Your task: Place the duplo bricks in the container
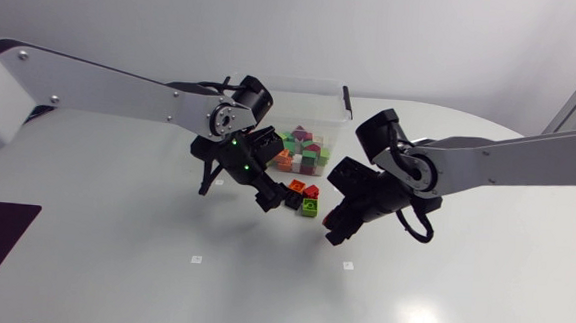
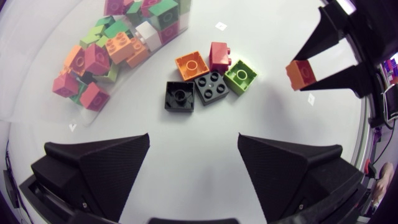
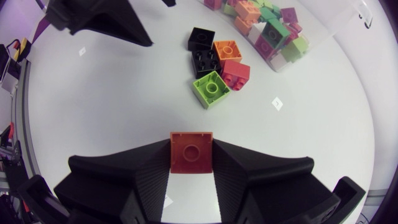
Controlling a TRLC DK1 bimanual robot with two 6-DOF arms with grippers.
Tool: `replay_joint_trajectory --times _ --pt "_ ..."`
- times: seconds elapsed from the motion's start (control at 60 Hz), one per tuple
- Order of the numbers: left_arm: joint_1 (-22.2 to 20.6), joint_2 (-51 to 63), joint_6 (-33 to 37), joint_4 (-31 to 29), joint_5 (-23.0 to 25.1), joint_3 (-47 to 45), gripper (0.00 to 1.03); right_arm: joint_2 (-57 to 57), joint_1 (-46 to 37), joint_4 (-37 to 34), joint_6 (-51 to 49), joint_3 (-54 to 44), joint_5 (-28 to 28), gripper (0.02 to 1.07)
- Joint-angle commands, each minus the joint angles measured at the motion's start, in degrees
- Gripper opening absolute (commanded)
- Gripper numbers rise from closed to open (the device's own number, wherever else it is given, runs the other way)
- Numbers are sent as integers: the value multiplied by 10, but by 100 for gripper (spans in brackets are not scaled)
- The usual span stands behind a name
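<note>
**Head view.** The left gripper [image 1: 266, 197] and right gripper [image 1: 336, 228] hang at mid-frame, one on either side of the loose bricks [image 1: 304, 199] on the table [image 1: 112, 261]. The part-filled container [image 1: 347, 100] stands at upper centre, just behind them.

**Left wrist view.** The left gripper is spread and empty. Five loose bricks lie ahead of it, apart from its fingers and beside the container.

**Right wrist view.** The right gripper pinches an orange brick [image 3: 191, 151] between its fingers, clear of the table. The step in hand is judged to be carrying this brick to the container. The next move calls for a swing past the loose bricks to the container's open top, then release, keeping clear of the nearby left arm.
</note>
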Motion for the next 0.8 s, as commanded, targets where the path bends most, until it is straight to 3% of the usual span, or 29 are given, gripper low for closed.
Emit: replay_joint_trajectory --times 0.0,0.283,0.5,0.617,0.783 --pt "-5 35 -15 2 2 34 99 -36 -7 -11 -9 -29 -9 33" --pt "-3 93 -12 1 -1 98 97 -143 -31 -38 -13 -69 -33 33" --pt "10 115 6 1 -10 121 91 -176 -43 -51 -17 -79 -44 33" --pt "18 129 15 0 -13 136 78 -176 -46 -51 -20 -80 -49 33" --pt "23 139 29 -1 -18 144 78 -178 -46 -51 -20 -79 -51 33"
